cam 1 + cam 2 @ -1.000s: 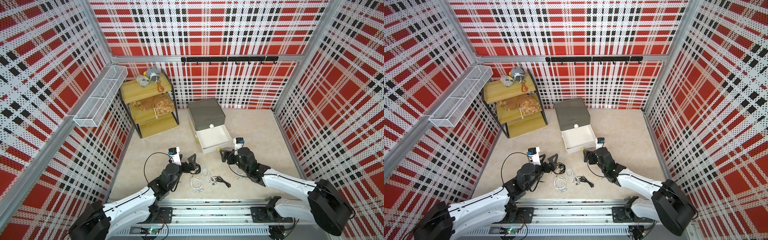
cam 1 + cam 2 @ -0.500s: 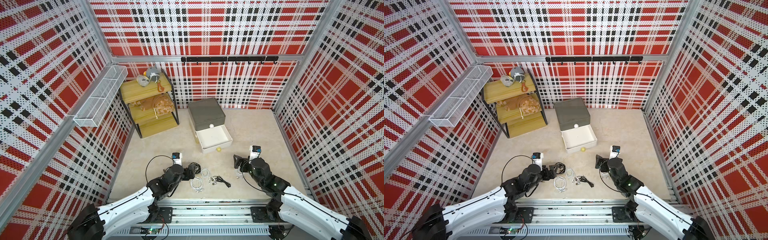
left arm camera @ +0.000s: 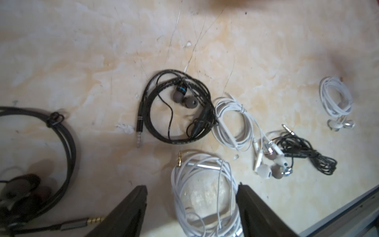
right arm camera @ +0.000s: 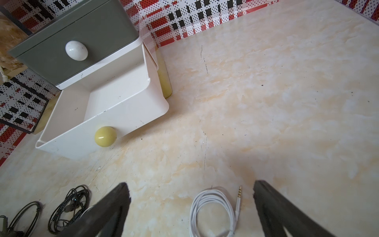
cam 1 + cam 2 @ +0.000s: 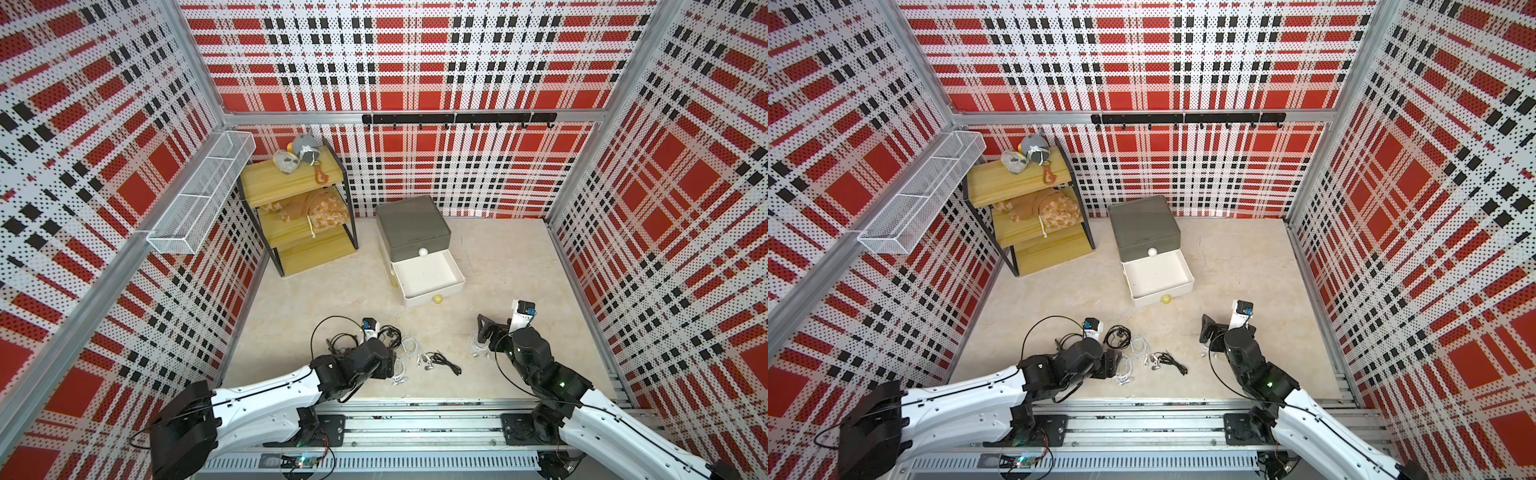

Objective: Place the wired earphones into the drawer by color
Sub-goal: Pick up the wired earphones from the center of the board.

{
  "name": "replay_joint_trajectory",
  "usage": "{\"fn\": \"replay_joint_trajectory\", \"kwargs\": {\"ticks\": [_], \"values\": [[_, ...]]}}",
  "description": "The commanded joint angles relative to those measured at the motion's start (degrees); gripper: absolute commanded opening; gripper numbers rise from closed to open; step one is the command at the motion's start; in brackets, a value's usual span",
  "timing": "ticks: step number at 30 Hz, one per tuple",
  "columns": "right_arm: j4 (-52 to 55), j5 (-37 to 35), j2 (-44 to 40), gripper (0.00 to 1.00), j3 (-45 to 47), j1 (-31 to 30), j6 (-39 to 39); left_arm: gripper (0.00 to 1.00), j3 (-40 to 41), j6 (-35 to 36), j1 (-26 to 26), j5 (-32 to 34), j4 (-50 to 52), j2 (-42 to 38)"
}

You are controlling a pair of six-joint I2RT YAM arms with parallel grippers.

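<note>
Left gripper [image 3: 191, 186], jaws apart, straddles a white coil [image 3: 205, 197] near centre, poised to pinch; right gripper [image 4: 190, 183], likewise apart, frames a second coil [image 4: 209, 192]; far drawer [image 5: 432, 291] lies open to receive them

Left gripper [image 3: 192, 186] low, jaws apart; right gripper [image 4: 190, 183] jaws wide.

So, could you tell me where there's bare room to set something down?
Bare: the wide stretch between the open drawer and the right wall, and the strip between the wooden shelf and the left arm. Crowded: the earphones clustered by the left gripper; one white bundle lies at the right gripper.
</note>
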State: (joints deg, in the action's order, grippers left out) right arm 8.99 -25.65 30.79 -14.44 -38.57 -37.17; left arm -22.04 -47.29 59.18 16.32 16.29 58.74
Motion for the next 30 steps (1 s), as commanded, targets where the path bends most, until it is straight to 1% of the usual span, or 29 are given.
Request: {"fn": "replay_joint_trajectory", "kwargs": {"ticks": [1,5,6,12,19,30], "values": [[0.93,-0.56,-1.68,1.00,1.51,0.02,-1.02,0.72,-0.89,-2.53,1.20,2.19,2.10,0.98],[1.90,-0.14,-3.53,1.00,2.50,0.07,-1.59,0.64,-0.46,-3.42,1.65,2.73,1.47,2.07],[2.51,-0.27,-4.12,1.00,2.53,0.06,-1.72,0.61,-0.41,-3.43,1.72,2.76,1.10,2.33],[4.88,-1.15,-8.25,1.00,2.82,0.07,-1.49,0.49,-0.32,-2.59,1.80,1.79,-1.17,5.51],[4.63,-1.64,-12.62,1.00,4.66,0.04,-2.56,0.36,0.53,-3.41,2.40,1.88,-1.53,7.00],[3.32,-1.77,-11.73,1.00,4.73,0.04,-2.12,0.27,2.67,-4.39,2.77,1.43,-4.11,5.90]]}}
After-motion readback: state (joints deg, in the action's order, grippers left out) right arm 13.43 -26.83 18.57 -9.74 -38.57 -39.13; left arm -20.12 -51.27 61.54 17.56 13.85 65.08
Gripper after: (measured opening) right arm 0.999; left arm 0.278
